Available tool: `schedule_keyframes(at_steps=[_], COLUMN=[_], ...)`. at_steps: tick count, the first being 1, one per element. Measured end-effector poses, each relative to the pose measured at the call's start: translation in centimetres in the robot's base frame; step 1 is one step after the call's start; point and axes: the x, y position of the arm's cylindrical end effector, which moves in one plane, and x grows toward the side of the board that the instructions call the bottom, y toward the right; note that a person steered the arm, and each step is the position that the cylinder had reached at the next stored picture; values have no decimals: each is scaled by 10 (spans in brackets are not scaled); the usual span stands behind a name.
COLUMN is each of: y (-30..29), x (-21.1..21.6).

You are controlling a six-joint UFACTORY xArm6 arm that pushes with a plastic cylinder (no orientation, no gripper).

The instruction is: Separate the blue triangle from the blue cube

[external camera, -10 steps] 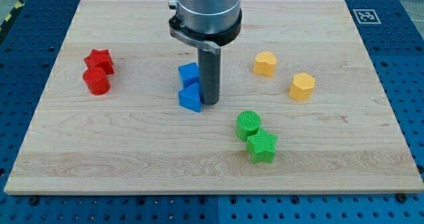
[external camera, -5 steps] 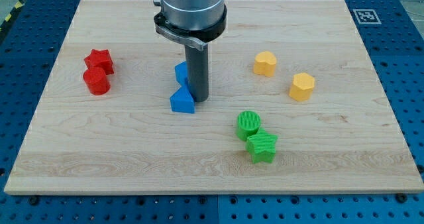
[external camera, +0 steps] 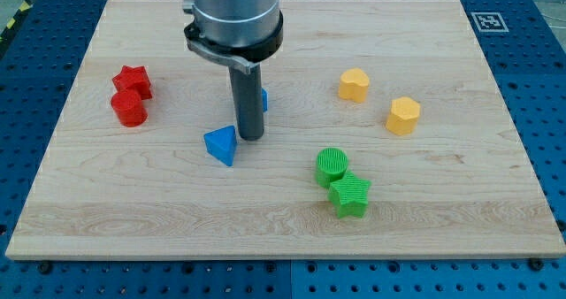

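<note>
The blue triangle (external camera: pixel 221 145) lies on the wooden board left of centre. My tip (external camera: pixel 250 138) stands just to its right, touching or almost touching it. The blue cube (external camera: pixel 263 98) is mostly hidden behind the rod; only a sliver shows at the rod's right edge, above and right of the triangle. The rod stands between the two blue blocks.
A red star (external camera: pixel 133 80) and a red cylinder (external camera: pixel 129 108) sit together at the left. Two yellow blocks (external camera: pixel 354 85) (external camera: pixel 403 115) lie at the right. A green cylinder (external camera: pixel 333 166) touches a green star (external camera: pixel 350 195) below centre right. The board's bottom edge (external camera: pixel 283 255) is near.
My tip has moved left, pushing the blue triangle left and down, away from the blue cube. The triangle has turned. The cube is now mostly hidden behind the rod.
</note>
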Motion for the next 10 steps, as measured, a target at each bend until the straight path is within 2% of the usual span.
schedule_keyframes(at_steps=[1, 3, 4, 6, 9, 10], y=[-16, -32, -32, -30, 8, 0], x=[-11, 29, 31, 64, 78, 97])
